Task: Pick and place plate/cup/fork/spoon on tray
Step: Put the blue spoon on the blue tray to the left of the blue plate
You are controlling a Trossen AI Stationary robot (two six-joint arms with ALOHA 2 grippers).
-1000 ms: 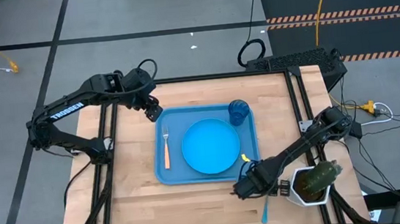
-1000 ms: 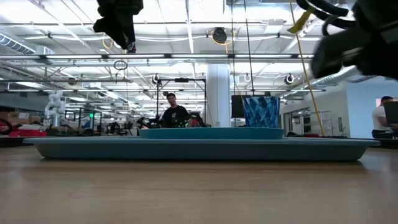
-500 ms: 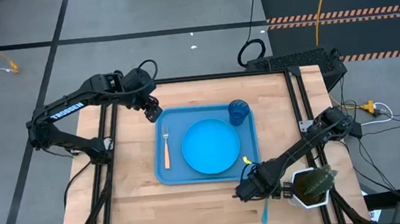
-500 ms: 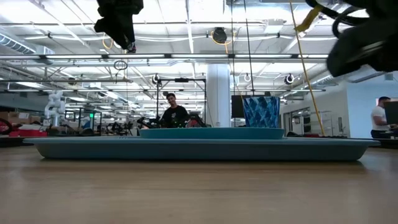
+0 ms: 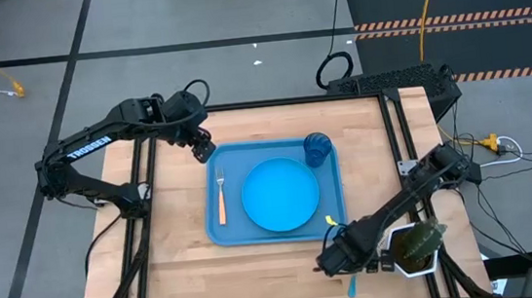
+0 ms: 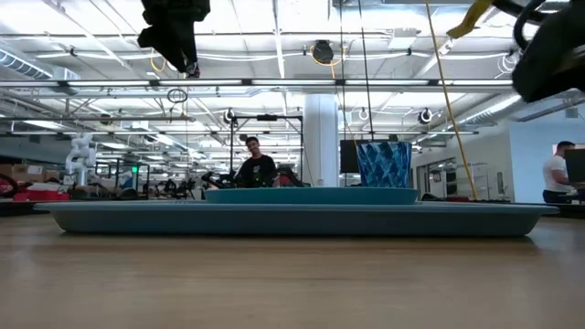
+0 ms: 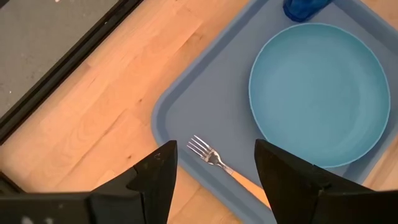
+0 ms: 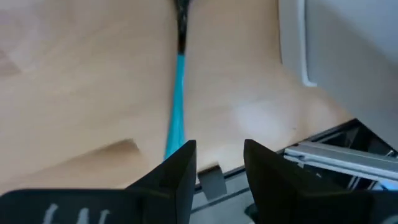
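Note:
The blue tray (image 5: 217, 224) lies mid-table and holds the round blue plate (image 5: 280, 195), the dark blue cup (image 5: 317, 149) at its far right corner, and the orange-handled fork (image 5: 220, 200) along its left side. The spoon (image 8: 176, 99) lies on the wood near the table's near edge; its light blue handle (image 5: 351, 286) shows below my right gripper (image 5: 334, 262). My right gripper (image 8: 219, 168) is open over the spoon's handle end, which runs beside one finger. My left gripper (image 7: 214, 168) is open and empty above the tray's far left corner.
A white pot with a cactus (image 5: 417, 248) stands just right of my right gripper, and its white wall (image 8: 305, 43) is close beside the spoon. The table's near edge and black frame rail (image 8: 329, 158) lie just beyond the spoon. Bare wood lies left of the tray.
My right gripper has moved from the tray's near right corner toward the table's near edge, over the spoon. In the low view it has slid up and out toward the picture's top right. The left arm, the tray and its things have kept still.

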